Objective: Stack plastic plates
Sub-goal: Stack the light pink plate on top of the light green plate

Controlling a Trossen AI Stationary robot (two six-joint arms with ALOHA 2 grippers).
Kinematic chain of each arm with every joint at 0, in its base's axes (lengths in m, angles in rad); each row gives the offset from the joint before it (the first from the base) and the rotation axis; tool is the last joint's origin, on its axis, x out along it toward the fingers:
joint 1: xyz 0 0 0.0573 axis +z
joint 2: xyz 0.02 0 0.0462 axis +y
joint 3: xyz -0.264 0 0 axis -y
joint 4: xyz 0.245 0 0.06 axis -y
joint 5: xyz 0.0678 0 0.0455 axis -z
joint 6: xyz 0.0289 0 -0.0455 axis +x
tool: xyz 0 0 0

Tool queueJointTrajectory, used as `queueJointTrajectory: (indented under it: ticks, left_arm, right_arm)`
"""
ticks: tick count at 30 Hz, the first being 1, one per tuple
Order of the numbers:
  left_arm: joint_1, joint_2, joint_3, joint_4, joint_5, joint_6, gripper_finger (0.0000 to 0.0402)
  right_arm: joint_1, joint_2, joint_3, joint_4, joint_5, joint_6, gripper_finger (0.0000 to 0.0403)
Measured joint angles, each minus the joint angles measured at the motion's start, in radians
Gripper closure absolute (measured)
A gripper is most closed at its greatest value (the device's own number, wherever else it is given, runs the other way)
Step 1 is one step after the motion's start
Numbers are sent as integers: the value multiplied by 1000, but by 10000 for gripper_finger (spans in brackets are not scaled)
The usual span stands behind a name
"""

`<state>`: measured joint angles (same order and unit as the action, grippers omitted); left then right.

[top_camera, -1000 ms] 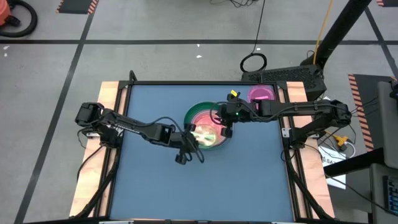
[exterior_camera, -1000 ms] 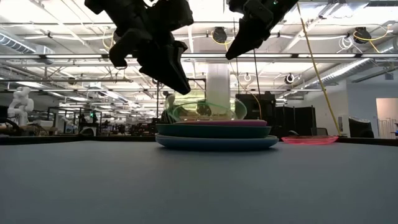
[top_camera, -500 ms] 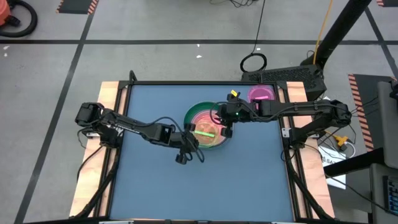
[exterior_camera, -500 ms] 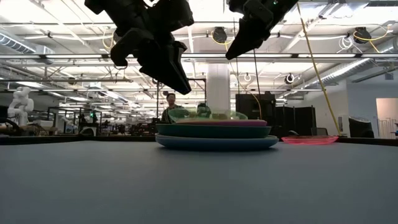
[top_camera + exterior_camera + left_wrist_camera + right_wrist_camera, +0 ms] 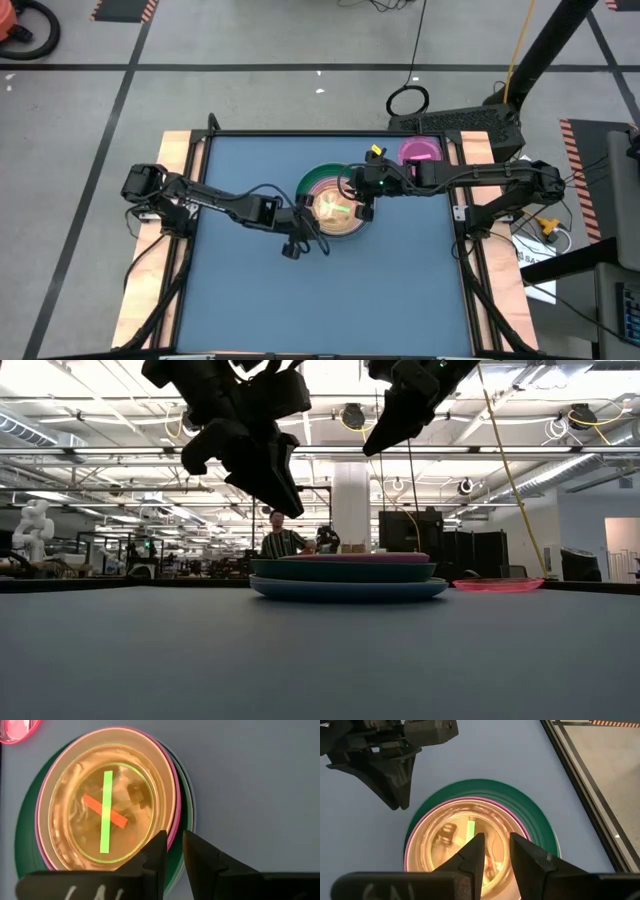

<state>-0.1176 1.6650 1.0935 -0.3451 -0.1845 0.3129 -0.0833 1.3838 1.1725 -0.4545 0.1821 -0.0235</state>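
A: Where does the stack of plates point(image 5: 335, 205) sit?

B: Near the middle of the blue table point(image 5: 250, 290), a touch toward twelve o'clock. From the low view it reads bottom-up as a blue plate point(image 5: 349, 589), a dark green plate point(image 5: 343, 570), then a pink-rimmed plate point(image 5: 370, 558).

A: And on top?

B: A small translucent plate point(image 5: 107, 812), nested flat inside the pink-rimmed one. Through it show a green strip point(image 5: 105, 811) and an orange strip point(image 5: 104, 811), crossed.

A: The left gripper point(image 5: 303, 232)?

B: At about seven o'clock of the stack, above its edge and clear of the plates in the low view. Its own camera shows the two fingers point(image 5: 155, 855) with a narrow gap and nothing between them, so slightly parted and empty.

A: The right gripper point(image 5: 362, 200)?

B: Nearly over the middle of the stack, also raised above it. Its fingers point(image 5: 472, 854) stand a little apart over the top plate, holding nothing (the gap shows only the plate below).

A: Any plates off the stack?

B: One: a pink plate point(image 5: 420, 151) lies alone near the table's far right corner, roughly at one o'clock from the stack and well apart from it.

A: Anything behind the table?

B: A person point(image 5: 284, 540) shows in the room beyond, just over the stack's rim.
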Motion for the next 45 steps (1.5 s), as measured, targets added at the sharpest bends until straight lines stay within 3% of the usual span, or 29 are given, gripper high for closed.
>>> queueJointTrajectory:
  ticks: [11,31,45]
  left_arm:
    - [15,-11,-1,-74,-2,22,331]
    - [18,-11,-1,-67,-2,-16,332]
    - [17,-10,0,-12,-1,-130,331]
  right_arm:
    - [0,0,0,0,0,8,316]
    - [0,0,-1,0,0,4,316]
    - [0,0,-1,-21,0,0,316]
